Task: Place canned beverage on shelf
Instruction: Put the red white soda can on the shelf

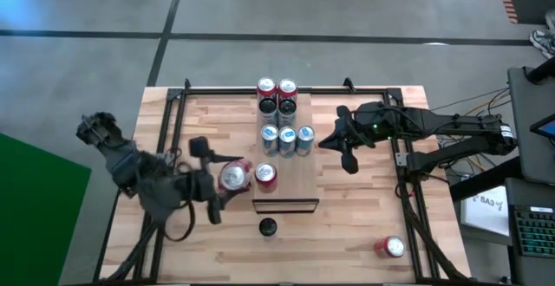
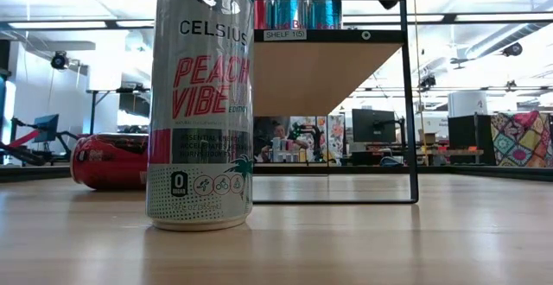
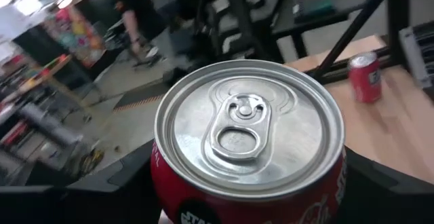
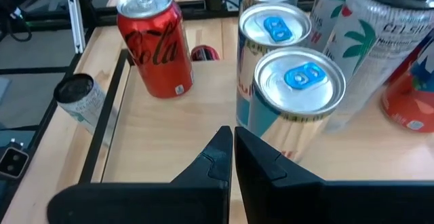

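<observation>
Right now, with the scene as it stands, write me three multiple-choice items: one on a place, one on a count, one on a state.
1. Where does the Celsius can stand?
A. atop another can
B. on the floor
C. on the tabletop, just off the dark-edged end of the shelf

2. How many blue-tabbed cans are on the shelf?
A. three
B. one
C. six

3. The left hand is:
A. open and empty
B. shut on a red can
C. shut on nothing

Answers: C, it stands on the planks before the shelf; A, three blue tabs show together; B, its fingers flank the can.
</observation>
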You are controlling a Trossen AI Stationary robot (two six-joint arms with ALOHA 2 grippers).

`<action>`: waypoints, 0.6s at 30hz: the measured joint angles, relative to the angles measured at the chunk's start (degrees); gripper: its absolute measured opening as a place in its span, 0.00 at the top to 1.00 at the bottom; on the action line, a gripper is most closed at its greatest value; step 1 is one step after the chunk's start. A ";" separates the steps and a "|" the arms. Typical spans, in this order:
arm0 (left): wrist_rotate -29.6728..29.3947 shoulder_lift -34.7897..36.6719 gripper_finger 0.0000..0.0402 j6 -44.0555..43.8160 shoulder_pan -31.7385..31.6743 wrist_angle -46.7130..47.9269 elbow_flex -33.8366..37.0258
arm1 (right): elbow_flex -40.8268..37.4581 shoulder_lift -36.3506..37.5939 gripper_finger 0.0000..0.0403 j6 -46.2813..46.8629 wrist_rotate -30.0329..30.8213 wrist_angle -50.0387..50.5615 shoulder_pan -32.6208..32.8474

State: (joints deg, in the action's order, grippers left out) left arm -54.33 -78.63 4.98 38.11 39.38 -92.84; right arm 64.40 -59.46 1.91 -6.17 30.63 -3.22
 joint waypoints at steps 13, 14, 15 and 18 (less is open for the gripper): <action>34.38 -0.13 0.29 14.63 -19.99 -16.18 0.63 | -0.02 3.45 0.98 -0.63 -0.22 5.57 0.00; 35.72 -0.52 0.29 14.55 -21.28 -16.88 0.63 | -0.02 3.94 0.98 -0.66 -0.22 5.81 0.00; 36.58 -0.88 0.29 14.46 -22.51 -17.58 0.63 | -0.02 4.51 0.98 -0.81 -0.22 5.88 0.00; 38.33 -2.59 0.29 12.83 -25.17 -20.36 0.68 | -0.02 6.39 0.98 -1.25 -0.21 5.88 0.00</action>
State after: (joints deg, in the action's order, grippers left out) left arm -16.00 -81.22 17.81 12.94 19.02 -92.16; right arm 64.38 -53.07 0.67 -6.38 36.51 -3.22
